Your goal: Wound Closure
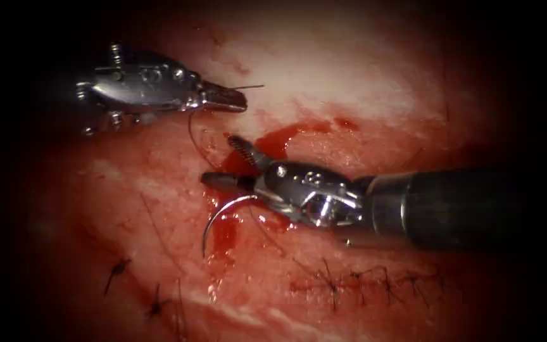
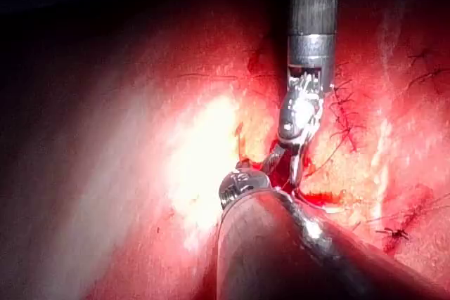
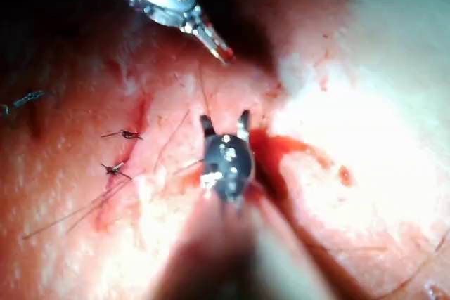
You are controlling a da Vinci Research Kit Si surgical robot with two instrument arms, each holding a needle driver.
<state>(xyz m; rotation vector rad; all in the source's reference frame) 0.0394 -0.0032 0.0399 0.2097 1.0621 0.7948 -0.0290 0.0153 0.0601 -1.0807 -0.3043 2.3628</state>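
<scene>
The left tool (image 1: pixel 226 99) hovers above the tissue (image 1: pixel 362 82) at the upper left, jaws shut on the thread (image 1: pixel 190 130). A short tail pokes past the tip, and the strand drops toward the cut (image 1: pixel 226 228). The right tool (image 1: pixel 218 159) comes in from the right over the cut, jaws open and holding nothing. The curved needle (image 1: pixel 218 215) lies free just under its lower jaw, across the red fluid (image 1: pixel 273 138); whether its tip is in the tissue I cannot tell. The right wrist view has the right tool (image 3: pixel 225 123) open and the left tool (image 3: pixel 214 43) shut.
Several finished dark stitches (image 1: pixel 362 278) run along the lower right, with more knots (image 1: pixel 118 269) at the lower left. In the left wrist view the right tool (image 2: pixel 285 166) stands beside stitches (image 2: pixel 344 114), with the left shaft (image 2: pixel 281 244) close by.
</scene>
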